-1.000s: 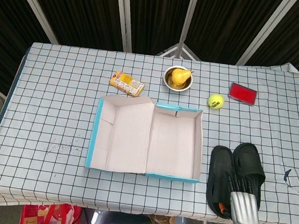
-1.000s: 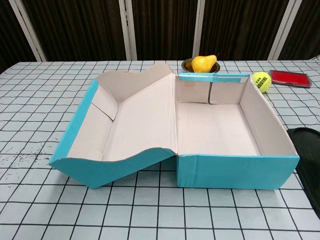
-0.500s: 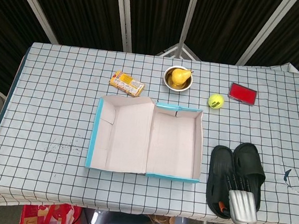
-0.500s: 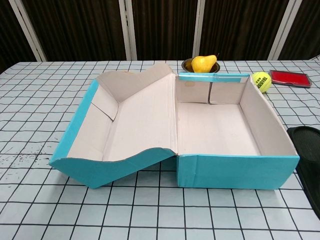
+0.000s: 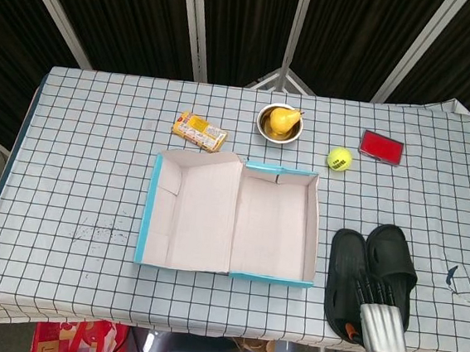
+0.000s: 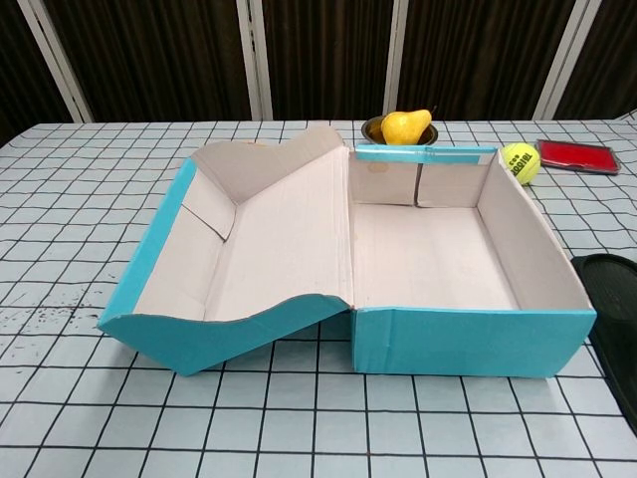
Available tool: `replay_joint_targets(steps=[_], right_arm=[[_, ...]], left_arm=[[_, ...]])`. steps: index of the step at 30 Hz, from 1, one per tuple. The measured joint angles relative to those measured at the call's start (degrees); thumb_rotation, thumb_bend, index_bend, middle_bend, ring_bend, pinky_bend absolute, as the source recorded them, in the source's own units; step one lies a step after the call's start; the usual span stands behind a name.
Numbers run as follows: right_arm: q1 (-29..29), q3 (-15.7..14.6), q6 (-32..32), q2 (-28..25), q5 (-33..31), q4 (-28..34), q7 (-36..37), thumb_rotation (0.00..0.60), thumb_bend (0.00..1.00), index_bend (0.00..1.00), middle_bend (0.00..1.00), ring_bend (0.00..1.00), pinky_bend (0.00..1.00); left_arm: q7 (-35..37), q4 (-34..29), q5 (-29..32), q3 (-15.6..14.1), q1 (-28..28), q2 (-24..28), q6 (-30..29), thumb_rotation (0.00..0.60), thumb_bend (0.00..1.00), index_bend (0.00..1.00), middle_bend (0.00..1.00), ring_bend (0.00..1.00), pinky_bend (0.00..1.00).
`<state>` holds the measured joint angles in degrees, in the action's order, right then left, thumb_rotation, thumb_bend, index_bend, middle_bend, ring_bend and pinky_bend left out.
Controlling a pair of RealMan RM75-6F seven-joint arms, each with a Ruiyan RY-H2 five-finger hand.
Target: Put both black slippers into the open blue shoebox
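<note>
Since the earlier frames, only the right hand [image 5: 376, 316] had shifted, drawing slightly back toward the near edge of the table [image 5: 87, 153] while everything else stayed put. Its fingers [image 5: 376, 288] lay stretched out over the near ends of the two black slippers [image 5: 369, 270]; whether they pressed on the rubber or merely hovered could not be told, and nothing appeared to be grasped. The left hand showed only its orange thumb tip, at the left edge of the head view.

Both slippers sat side by side on the checked cloth, just right of the open blue shoebox [image 5: 274, 223], which held nothing, its lid [image 5: 190, 212] folded out to the left. In the chest view only a dark sliver of slipper [image 6: 615, 299] showed at the right edge.

By their look the slippers were light, soft foam or rubber slides, bendy and not fragile, probably fairly grippy. The strap arching over the far half of the right one and the near half of the left one seemed the best hold, pinched from above; alternatively the two could be squeezed together across their soles.

Farther away stood a bowl with a pear [image 5: 280, 122], a tennis ball [image 5: 339, 159], a red case [image 5: 381, 146] and a snack packet [image 5: 200, 131].
</note>
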<state>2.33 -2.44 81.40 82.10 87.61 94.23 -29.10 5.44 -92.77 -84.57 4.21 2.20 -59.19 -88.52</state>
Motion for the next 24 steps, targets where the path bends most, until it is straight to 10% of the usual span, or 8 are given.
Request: replay_joint_targets(steps=[24], right_arm=[[-2.23,1.61,-2.85,1.87,-4.67,-2.95,-1.63,0.6,0.21,0.15,0.16,0.03,0.01]], left_arm=[[-0.16,-0.12,0.37,-0.02,0.11,0.06,0.34,0.6,0.38,0.0,0.0,0.0,0.07]])
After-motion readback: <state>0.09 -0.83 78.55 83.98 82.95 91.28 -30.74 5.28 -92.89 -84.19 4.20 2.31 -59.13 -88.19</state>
